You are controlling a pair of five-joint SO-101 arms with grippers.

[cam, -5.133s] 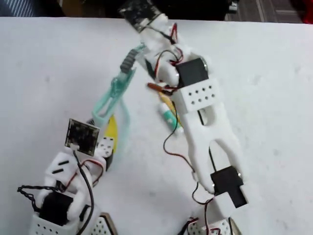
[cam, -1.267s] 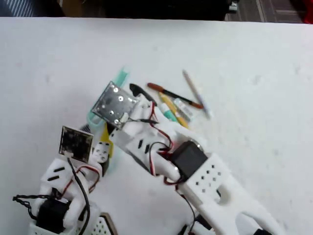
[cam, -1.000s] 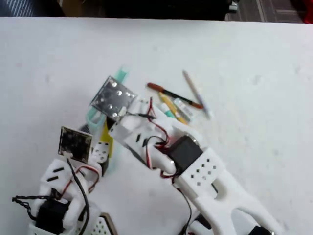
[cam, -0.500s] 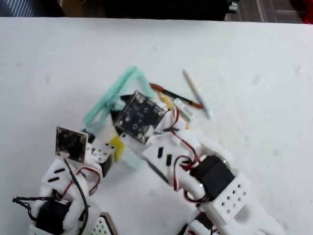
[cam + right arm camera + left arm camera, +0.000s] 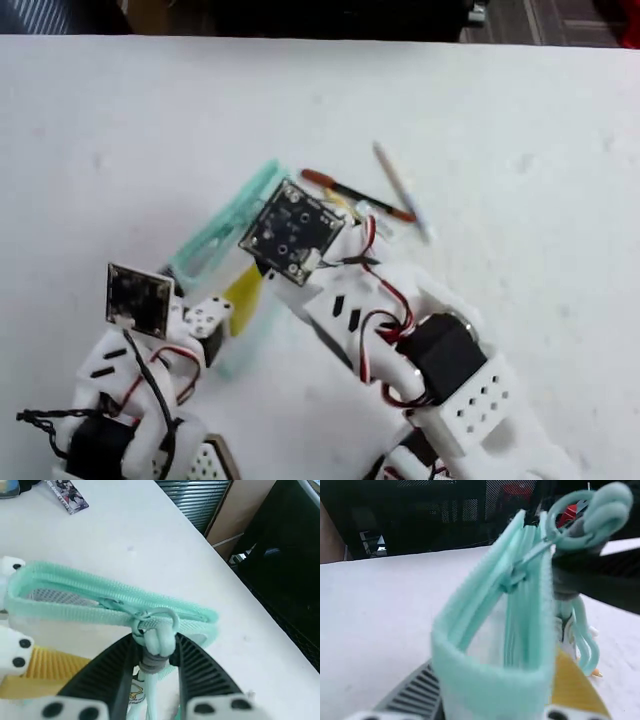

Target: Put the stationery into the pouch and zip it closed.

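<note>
Clamps pouch (image 5: 218, 235) end in left gripper (image 5: 490, 700); pinches zipper pull (image 5: 149, 639) in right gripper (image 5: 155, 647). Locates pens (image 5: 355, 195) outside, beside pouch, on table (image 5: 520, 120).

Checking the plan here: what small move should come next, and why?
Probably the right gripper, shut on the zipper pull, should draw it away from the left gripper, which holds the pouch by its end, to widen the mouth: pens lie outside on the table.
</note>
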